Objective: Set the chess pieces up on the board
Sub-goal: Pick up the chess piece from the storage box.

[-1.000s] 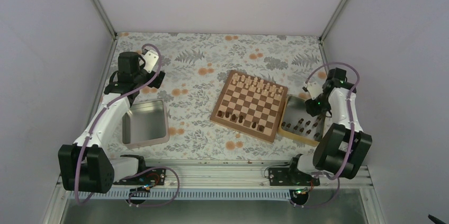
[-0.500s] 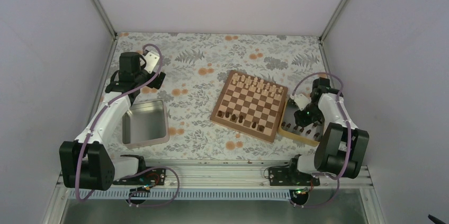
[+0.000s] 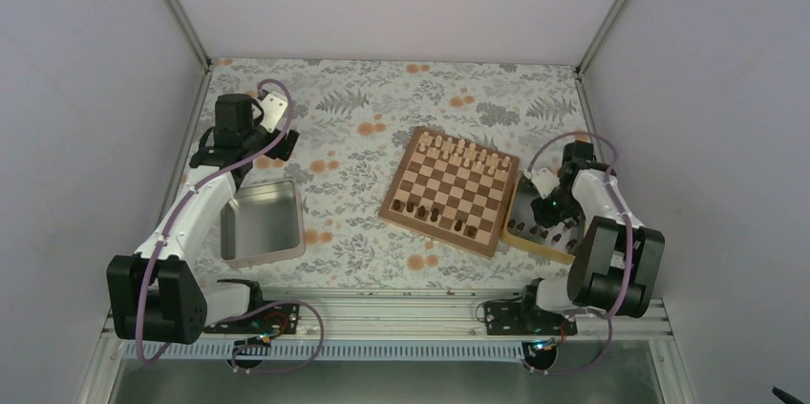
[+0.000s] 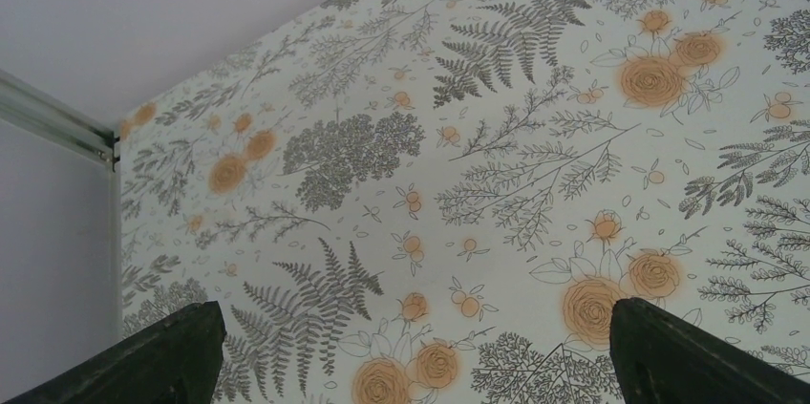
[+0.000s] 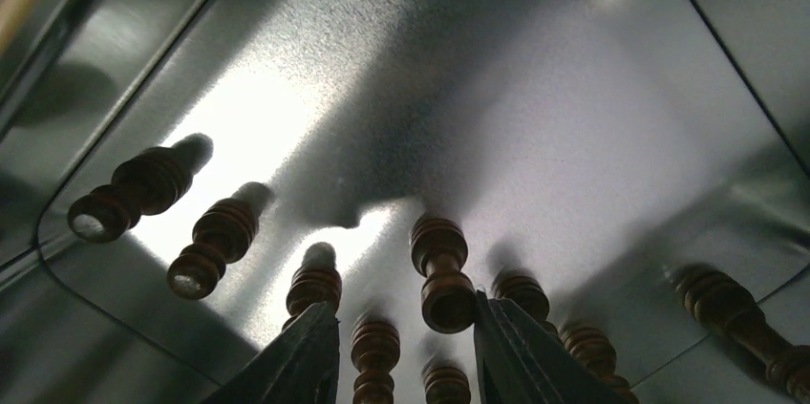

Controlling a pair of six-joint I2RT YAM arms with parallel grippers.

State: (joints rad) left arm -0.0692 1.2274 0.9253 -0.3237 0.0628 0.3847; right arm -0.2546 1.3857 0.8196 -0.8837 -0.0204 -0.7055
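Board (image 3: 453,190): wood, smooth, satin checks. Tin right of board (image 5: 535,89): fine-grained grey metal, bright glare patch. Chess pieces (image 5: 441,275) inside: turned dark wood, glossy varnish. Tin left of board (image 3: 260,223): dull grey metal. Table cover (image 4: 497,137): matt floral print, cloth or paper unclear.

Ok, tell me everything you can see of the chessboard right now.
The chessboard is a square wooden board with light and dark brown checks and a brown border. It lies flat on the flowered cloth, turned slightly askew. Pale pieces line its far edge; a few dark pieces stand near its front edge.
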